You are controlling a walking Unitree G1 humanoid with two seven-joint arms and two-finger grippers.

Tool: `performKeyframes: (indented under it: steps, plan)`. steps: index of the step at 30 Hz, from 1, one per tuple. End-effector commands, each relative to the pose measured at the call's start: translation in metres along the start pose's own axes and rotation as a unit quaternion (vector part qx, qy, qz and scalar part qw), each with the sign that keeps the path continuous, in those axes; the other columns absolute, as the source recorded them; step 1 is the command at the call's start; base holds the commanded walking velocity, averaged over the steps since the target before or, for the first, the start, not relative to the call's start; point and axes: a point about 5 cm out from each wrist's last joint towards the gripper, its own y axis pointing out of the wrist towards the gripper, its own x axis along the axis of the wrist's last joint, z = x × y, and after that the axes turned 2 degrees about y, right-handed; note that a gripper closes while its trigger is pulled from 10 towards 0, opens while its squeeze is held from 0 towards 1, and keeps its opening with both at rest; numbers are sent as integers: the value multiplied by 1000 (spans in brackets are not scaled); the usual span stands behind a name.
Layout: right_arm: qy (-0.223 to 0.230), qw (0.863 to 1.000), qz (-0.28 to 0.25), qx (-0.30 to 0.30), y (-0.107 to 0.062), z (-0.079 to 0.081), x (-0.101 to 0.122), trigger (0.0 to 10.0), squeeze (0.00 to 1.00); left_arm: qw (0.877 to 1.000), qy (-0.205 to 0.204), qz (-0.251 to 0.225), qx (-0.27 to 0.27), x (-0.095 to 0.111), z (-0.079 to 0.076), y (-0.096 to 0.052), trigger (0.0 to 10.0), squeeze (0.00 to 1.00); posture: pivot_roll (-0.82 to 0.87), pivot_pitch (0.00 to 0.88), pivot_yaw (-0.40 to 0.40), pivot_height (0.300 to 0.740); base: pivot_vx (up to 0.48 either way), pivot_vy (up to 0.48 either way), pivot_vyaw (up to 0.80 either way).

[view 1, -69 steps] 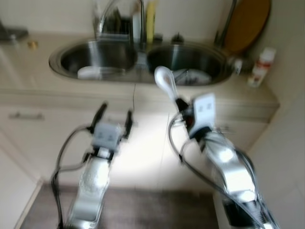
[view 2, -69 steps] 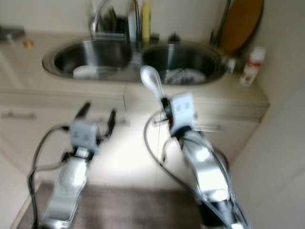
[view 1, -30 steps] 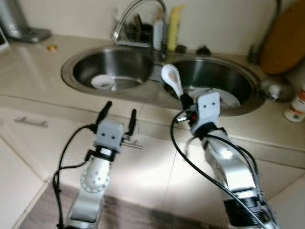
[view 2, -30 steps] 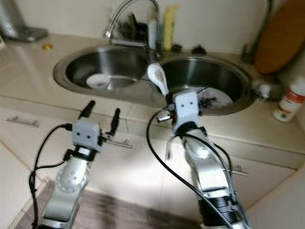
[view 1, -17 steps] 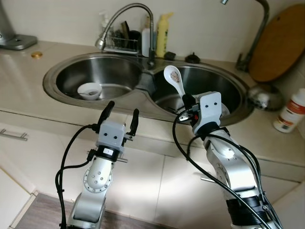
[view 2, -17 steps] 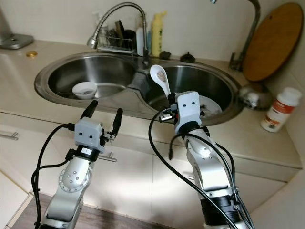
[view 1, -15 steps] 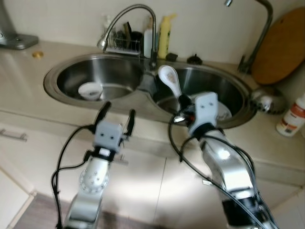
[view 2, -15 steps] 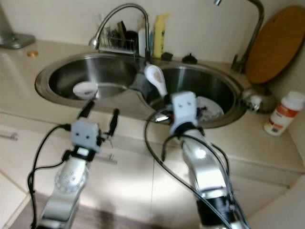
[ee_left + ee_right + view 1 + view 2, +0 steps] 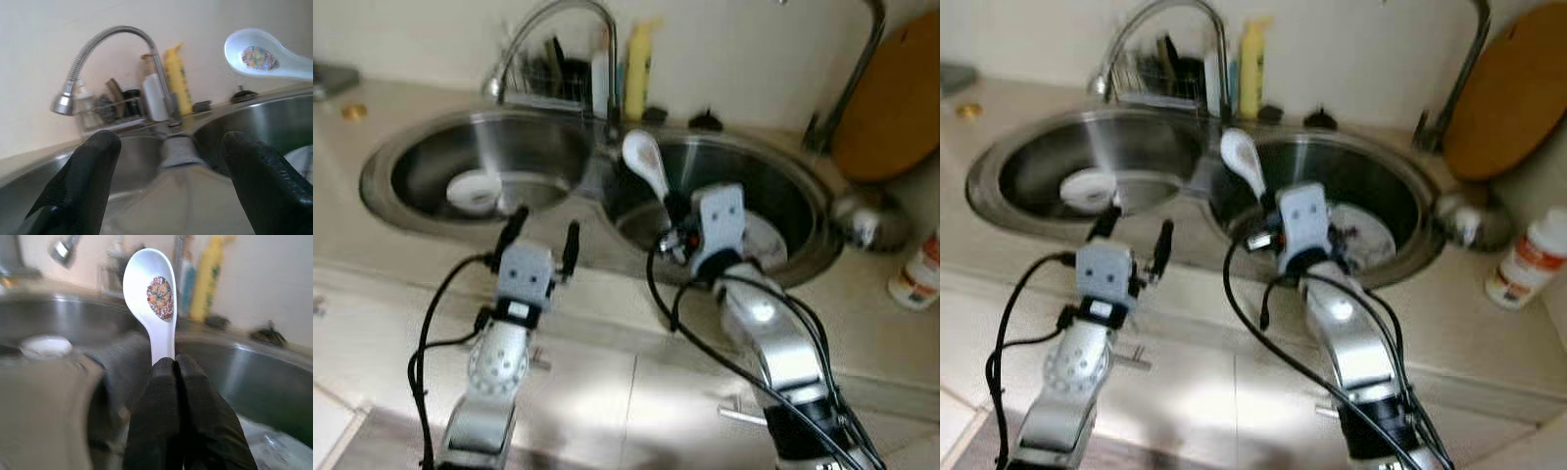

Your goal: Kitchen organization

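White spoon (image 9: 155, 298) clamped in right fingers (image 9: 161, 396) above sink (image 9: 607, 240); left fingers (image 9: 93, 166) apart.

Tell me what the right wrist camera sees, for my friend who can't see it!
The right gripper pinches the handle of a white spoon with a colourful picture in its bowl, held upright. Behind it, blurry, are a steel sink and a yellow bottle.
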Motion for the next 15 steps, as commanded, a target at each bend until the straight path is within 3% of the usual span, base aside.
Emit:
performKeyframes:
  steps: [1,5,15]
  plan:
    - [-9,1000,19,5,2,-1,-3,10000,0,1000,6,-2,-3,1,-1,0,10000,0,103,0,-50,740,0,0,0]
    - [-42,996,71,24,7,-2,-15,10000,0,1000,7,-2,-2,1,-1,0,10000,0,102,0,-49,740,0,0,0]
    - [-93,984,149,43,40,-23,-18,10000,0,1000,10,-6,4,2,0,1,10000,0,118,0,-55,740,0,0,0]
